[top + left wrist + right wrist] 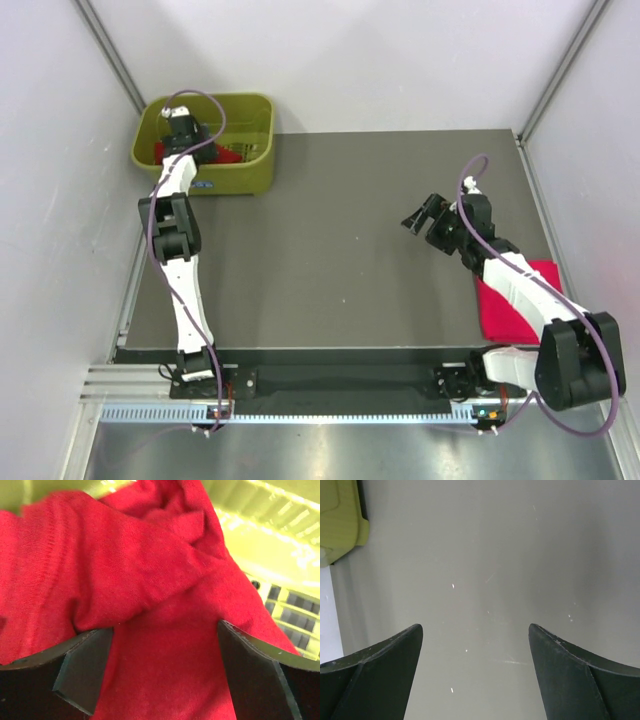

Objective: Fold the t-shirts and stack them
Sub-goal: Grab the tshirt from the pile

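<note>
Deep red t-shirt (160, 153) (150, 580) sits crumpled inside the olive-green basket (255, 172), which stands at the desk's (330, 240) 11 o'clock corner. In the top view only small patches of this cloth show, because the left arm reaches down into the basket over it. The left fingers (80, 675) are spread wide apart. In the left wrist view the bunched red knit fills the gap between them, and a fold drapes over the top edge of one finger. They are not clamped on the cloth. Ribbed basket wall shows behind the shirt at about 2 o'clock in that view.

The pinkish-red t-shirt (510, 305) lies folded into a flat square at the desk's 4 o'clock edge, partly hidden beneath the right arm. It is well apart from the basket.

The right fingers (380, 680) hang open above bare grey desk at about 3 o'clock, nothing between them. A corner of the basket shows at 10 o'clock in the right wrist view.
</note>
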